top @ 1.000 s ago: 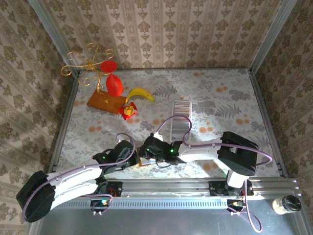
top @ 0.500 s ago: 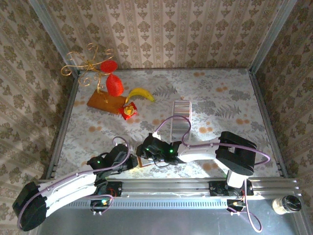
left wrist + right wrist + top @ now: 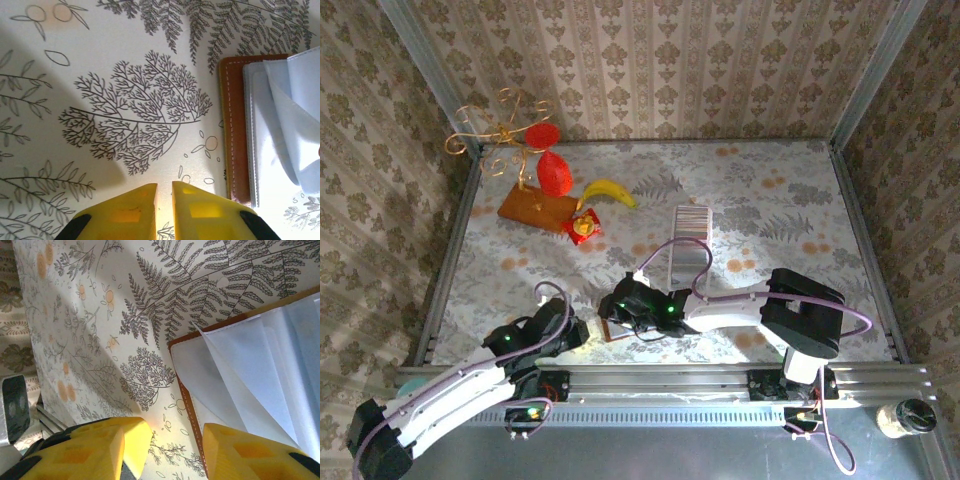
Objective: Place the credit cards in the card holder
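Currently the card holder lies open on the tabletop at about 6 o'clock, close to the near edge, its brown leather rim framing pale blue-grey sleeves that lift loosely upward. The right gripper hangs over the holder's edge with its yellow fingers apart. The stitched brown rim runs down between them, and whether either finger touches the leather cannot be told. The left gripper sits just beside the holder at its 9 o'clock, low over the fern-printed cloth. Its fingers are drawn almost together with only a thin slit between, and they hold nothing. The credit cards lie as a long striped strip near the middle of the tabletop, at roughly 1 o'clock from the holder and apart from it. Far off at 10 o'clock lie a banana, a small red square and an orange-brown board.
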You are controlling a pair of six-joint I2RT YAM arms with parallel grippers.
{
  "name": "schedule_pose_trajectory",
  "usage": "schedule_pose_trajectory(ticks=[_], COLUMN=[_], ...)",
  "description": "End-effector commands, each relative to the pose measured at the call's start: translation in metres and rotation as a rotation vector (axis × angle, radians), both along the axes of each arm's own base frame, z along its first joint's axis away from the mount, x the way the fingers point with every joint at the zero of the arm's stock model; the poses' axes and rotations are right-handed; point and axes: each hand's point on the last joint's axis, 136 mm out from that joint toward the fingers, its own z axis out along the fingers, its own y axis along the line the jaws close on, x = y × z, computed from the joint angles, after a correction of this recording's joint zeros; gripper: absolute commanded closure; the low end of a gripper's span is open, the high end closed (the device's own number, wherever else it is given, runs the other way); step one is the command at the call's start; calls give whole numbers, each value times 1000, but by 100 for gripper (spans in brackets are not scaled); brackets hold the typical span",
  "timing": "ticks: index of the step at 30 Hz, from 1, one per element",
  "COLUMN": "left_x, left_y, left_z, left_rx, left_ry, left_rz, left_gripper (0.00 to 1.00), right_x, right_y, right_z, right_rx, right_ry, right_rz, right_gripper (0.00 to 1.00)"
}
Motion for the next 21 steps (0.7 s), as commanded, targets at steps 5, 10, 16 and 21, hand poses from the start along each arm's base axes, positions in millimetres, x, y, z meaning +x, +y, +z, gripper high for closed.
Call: schedule_pose_trajectory(ticks=[5, 10, 16, 21], left_x=[1, 1, 2, 3], left_y=[7, 7, 4, 2], left_z=[3, 3, 3, 4], left_rx=[17, 15, 2, -4], left_ry=[7, 9, 4, 5], left_rz=[36, 38, 37, 33], left_gripper=[85, 86, 86, 87], right_x=[1, 2, 4, 5], right_y=[-6, -15, -15, -25], right_z=[7, 7, 15, 18], right_rx=[33, 9, 5, -108], right_ry=[24, 43, 0, -27], right_rz=[-56, -93, -67, -36], right_gripper=[60, 66, 58, 61])
